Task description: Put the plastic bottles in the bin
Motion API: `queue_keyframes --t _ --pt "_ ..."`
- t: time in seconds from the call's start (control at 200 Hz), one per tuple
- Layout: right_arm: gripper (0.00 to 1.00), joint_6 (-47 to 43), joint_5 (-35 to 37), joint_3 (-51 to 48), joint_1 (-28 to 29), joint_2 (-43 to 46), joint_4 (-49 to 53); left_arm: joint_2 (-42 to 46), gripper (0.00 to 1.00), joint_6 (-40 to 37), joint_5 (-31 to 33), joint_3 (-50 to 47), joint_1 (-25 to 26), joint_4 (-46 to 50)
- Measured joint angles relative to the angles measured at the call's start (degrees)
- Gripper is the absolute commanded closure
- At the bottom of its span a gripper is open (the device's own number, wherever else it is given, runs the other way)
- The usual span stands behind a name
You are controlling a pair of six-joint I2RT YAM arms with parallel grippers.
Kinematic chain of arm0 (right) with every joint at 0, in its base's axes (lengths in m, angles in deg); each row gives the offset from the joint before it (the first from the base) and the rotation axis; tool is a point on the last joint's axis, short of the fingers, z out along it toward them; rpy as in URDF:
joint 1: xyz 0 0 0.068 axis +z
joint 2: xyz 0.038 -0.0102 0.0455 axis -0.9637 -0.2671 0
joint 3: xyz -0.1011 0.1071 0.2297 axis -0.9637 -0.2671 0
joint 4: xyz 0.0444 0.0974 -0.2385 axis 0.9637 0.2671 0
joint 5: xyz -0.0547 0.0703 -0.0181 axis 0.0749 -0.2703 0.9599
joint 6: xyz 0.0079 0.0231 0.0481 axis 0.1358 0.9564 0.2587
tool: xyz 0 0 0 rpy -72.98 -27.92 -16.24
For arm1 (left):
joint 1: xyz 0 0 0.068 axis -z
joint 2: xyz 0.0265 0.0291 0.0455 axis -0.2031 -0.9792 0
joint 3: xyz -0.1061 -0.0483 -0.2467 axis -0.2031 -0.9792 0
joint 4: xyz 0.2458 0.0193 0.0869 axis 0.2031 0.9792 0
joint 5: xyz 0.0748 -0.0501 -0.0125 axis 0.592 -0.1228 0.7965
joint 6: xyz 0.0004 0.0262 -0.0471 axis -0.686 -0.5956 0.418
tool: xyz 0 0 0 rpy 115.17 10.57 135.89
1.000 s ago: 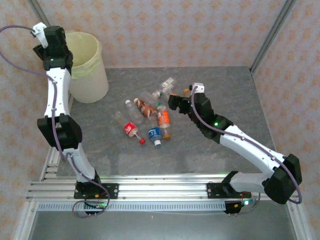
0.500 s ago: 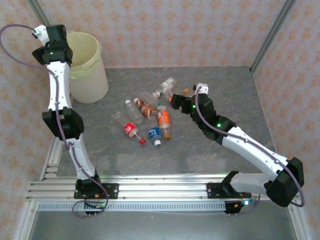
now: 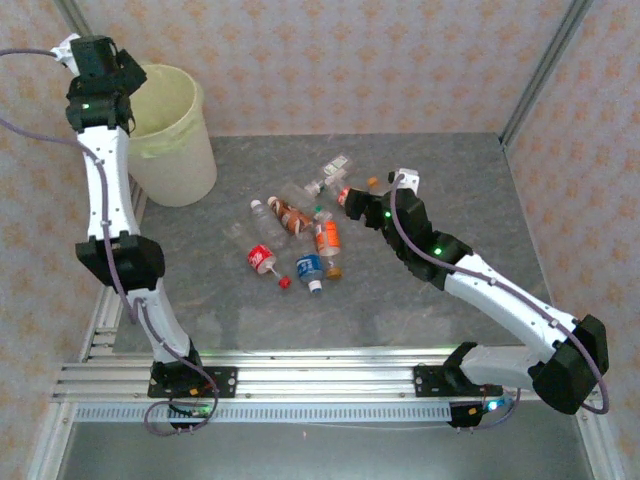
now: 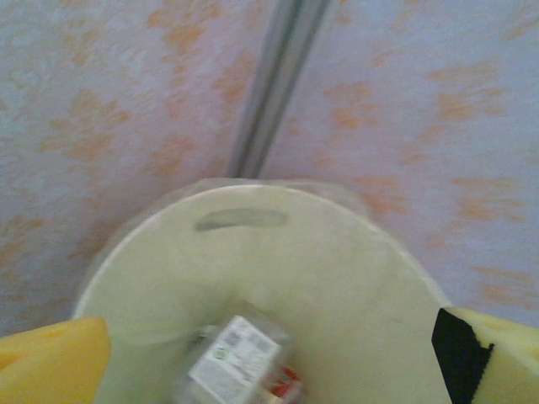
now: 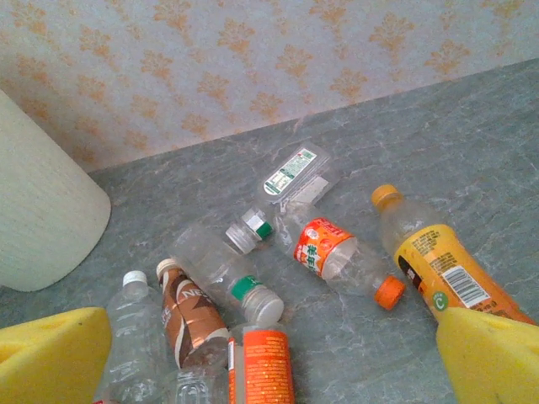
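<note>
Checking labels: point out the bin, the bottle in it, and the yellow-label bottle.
bin [image 3: 185, 165], top view, outer wall.
bottle in the bin [image 4: 238, 358], left wrist view, white label.
yellow-label bottle [image 5: 436, 268], right wrist view, label.

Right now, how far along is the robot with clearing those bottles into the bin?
Barely started. Done: one bottle lies inside the bin. In hand: nothing; the left gripper hangs open over the bin, and the right gripper hovers open above the scattered bottles. Left: that whole heap on the table, roughly ten bottles, needs moving.
</note>
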Motion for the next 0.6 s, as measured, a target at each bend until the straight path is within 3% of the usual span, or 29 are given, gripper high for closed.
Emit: queue_keyframes --t 0.31,0.6 --pt "0.01 0.0 0.0 -0.1 0.0 0.0 0.2 21.1 0.00 3.9 -17.6 -23.5 1.4 -7.5" --pt "0.01 0.0 -0.2 -1.7 0.0 0.4 1.6 34.1 0.00 7.8 -32.4 -44.0 2.4 -18.0"
